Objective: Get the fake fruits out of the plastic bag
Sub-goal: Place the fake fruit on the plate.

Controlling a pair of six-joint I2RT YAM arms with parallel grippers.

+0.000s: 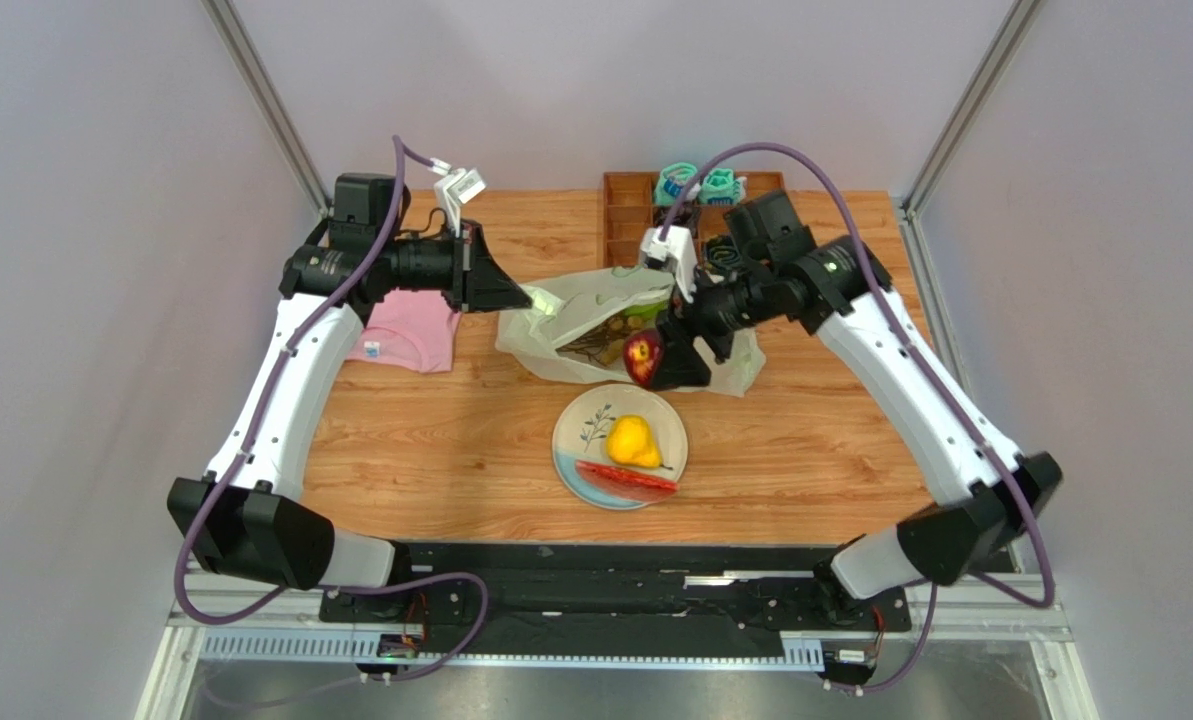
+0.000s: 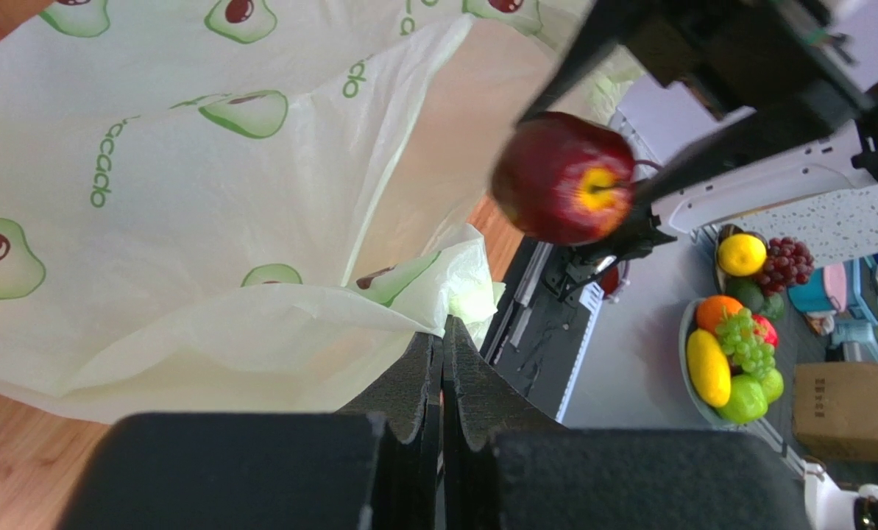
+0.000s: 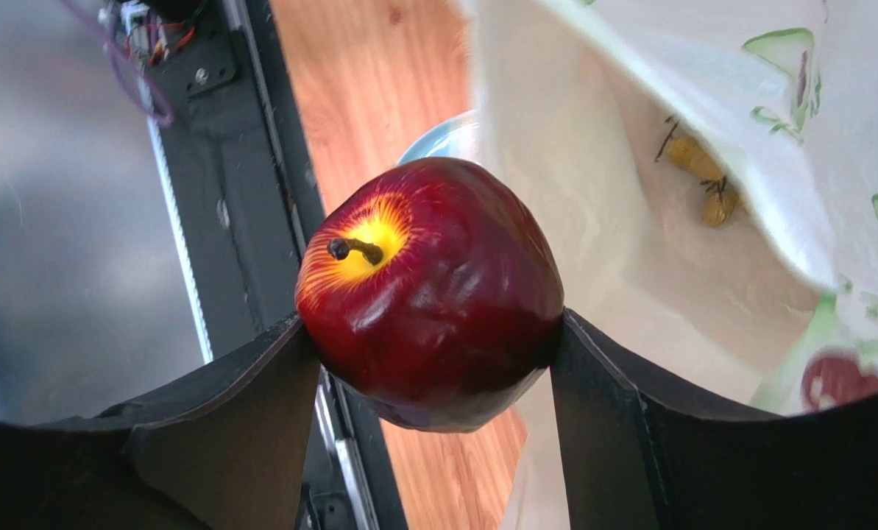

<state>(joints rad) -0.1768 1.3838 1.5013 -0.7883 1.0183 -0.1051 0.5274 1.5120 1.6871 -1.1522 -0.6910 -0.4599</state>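
Observation:
The pale yellow-green plastic bag (image 1: 587, 323) with avocado prints lies at the table's middle back. My left gripper (image 1: 535, 300) is shut on the bag's left edge (image 2: 454, 287) and holds it up. My right gripper (image 1: 650, 360) is shut on a dark red apple (image 1: 643, 356), held just in front of the bag's mouth; the apple also shows in the right wrist view (image 3: 432, 293) and the left wrist view (image 2: 565, 177). A yellow pear (image 1: 631, 440) and a red slice (image 1: 628, 479) lie on the plate (image 1: 580, 420). A yellowish piece (image 3: 703, 177) shows inside the bag.
A pink folded cloth (image 1: 407, 330) lies left of the bag. A brown wooden tray (image 1: 625, 203) with teal items (image 1: 677, 183) stands at the back. Off the table, another bowl of fruits (image 2: 736, 364) shows in the left wrist view.

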